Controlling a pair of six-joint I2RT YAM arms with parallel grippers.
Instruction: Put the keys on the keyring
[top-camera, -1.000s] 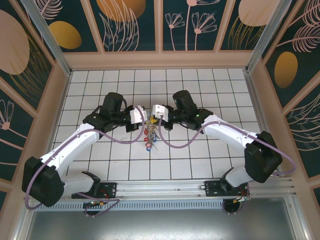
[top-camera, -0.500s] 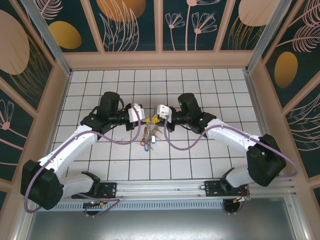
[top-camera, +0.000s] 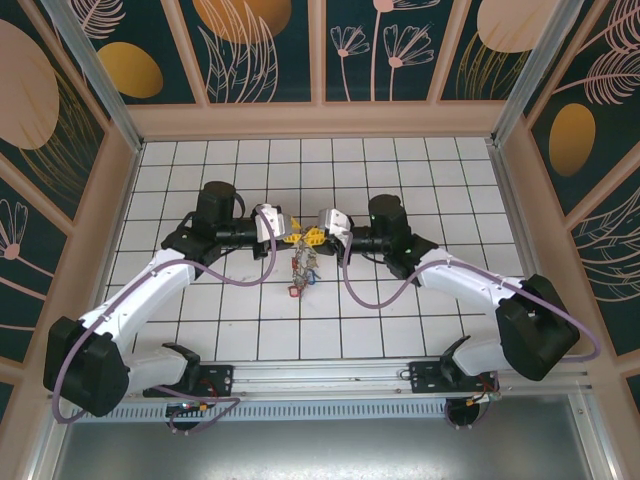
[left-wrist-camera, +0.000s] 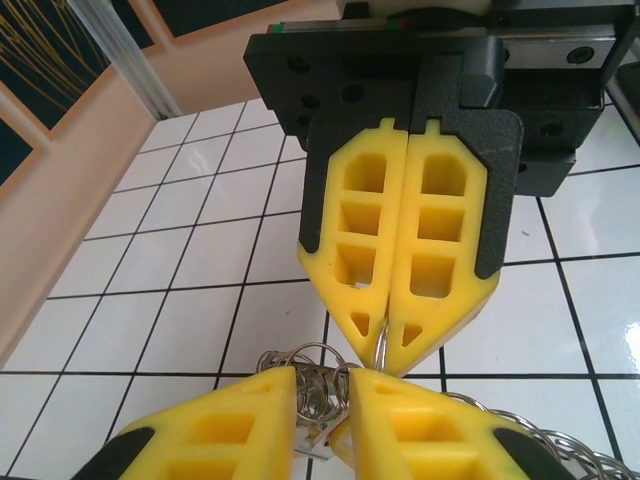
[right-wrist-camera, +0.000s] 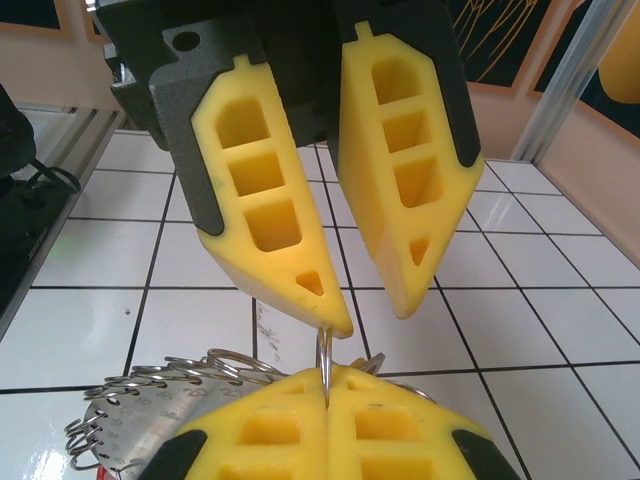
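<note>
Hazard: left gripper (right-wrist-camera: 372, 315) jaws apart, right gripper (left-wrist-camera: 382, 352) clamped on split ring (right-wrist-camera: 323, 352); we fear pinch slipping, keys (top-camera: 303, 268) dropping toward 6 o'clock.

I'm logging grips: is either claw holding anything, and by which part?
The right claw is shut on the keyring, pinching its thin rim; the keys hang below. The left claw is open, holding nothing.

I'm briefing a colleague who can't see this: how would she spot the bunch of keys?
On the white tiled table, look mid-table, where the left gripper and right gripper meet tip to tip. The keys bunch just nearside of those yellow tips, a red tag at their near end.
</note>
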